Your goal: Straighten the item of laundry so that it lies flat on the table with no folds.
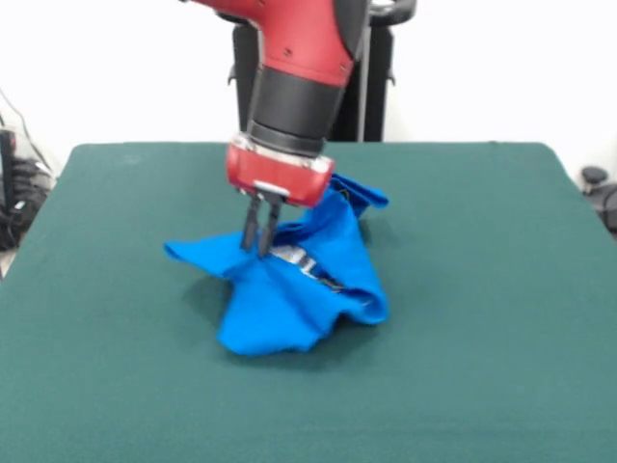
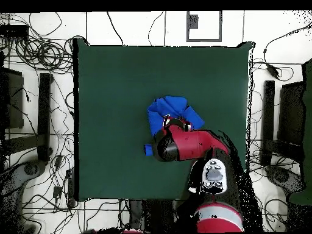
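While the blue T-shirt (image 1: 299, 285) lies bunched in peaks near the middle of the green desk (image 1: 482, 289), well clear of every edge, it is pinched by the claw (image 1: 260, 241). Its two dark fingers are seen nearly closed on a raised fold. White lettering is partly hidden in the creases. The cloth is judged light, soft and limp; a hem or sleeve edge is likely the better hold for spreading it flat.
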Robot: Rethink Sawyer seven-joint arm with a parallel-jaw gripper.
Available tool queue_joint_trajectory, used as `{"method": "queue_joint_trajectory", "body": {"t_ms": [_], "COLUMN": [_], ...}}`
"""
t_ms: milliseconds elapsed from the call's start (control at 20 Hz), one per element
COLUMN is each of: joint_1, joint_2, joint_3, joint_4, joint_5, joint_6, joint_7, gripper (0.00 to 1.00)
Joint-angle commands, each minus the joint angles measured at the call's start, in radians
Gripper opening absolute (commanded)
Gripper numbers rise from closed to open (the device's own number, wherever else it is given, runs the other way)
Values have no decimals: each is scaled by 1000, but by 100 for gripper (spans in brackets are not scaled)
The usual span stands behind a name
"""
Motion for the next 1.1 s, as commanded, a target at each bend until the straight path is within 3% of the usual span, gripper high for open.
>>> {"method": "queue_joint_trajectory", "body": {"t_ms": [50,650,1100], "joint_1": [-57,41,45], "joint_2": [-87,73,91], "joint_3": [181,79,75], "joint_4": [151,82,67], "joint_5": [-10,-1,19], "joint_6": [62,-112,-130], "joint_7": [-2,114,115], "gripper": [0,0,0]}}
